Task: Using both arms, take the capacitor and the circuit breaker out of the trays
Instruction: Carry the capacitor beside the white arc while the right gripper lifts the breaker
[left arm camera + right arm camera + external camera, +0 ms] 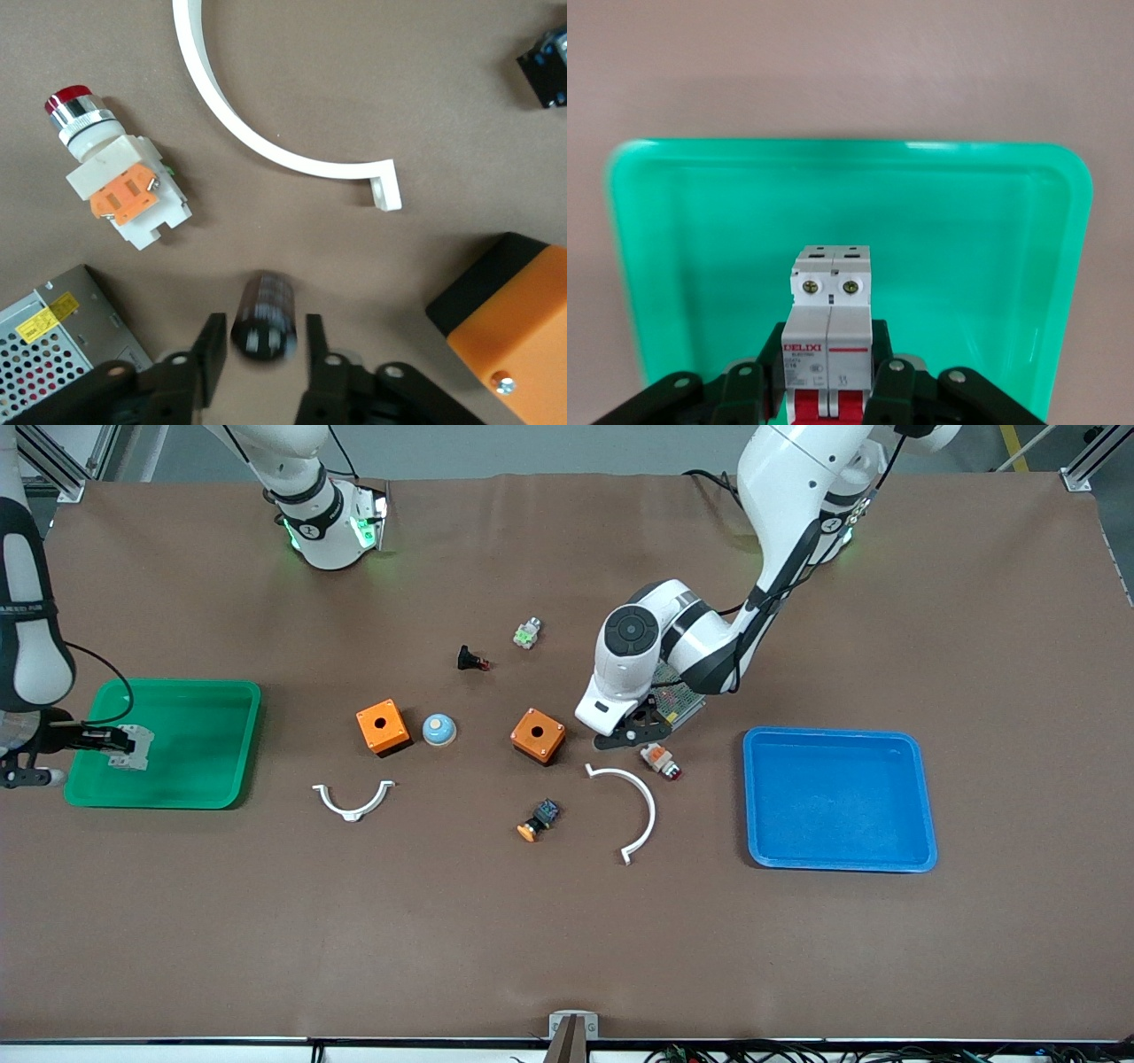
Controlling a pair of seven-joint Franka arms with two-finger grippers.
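Observation:
The capacitor (263,312), a short black cylinder, stands upright on the table between the open fingers of my left gripper (262,328), with a gap on each side. In the front view the left gripper (633,736) is low over the table between an orange box and the lamp, and its hand hides the capacitor. My right gripper (830,354) is shut on the breaker (830,305), a white-grey block with red levers. It holds the breaker (133,746) over the green tray (213,691). The right gripper (113,740) comes in from the right arm's end.
A white-and-orange lamp (660,760) and a metal power supply (679,702) lie close to the left gripper. Two orange boxes (538,735) (383,726), two white arcs (640,808) (353,802), an orange-capped button (539,820) and a blue tray (837,732) are nearby.

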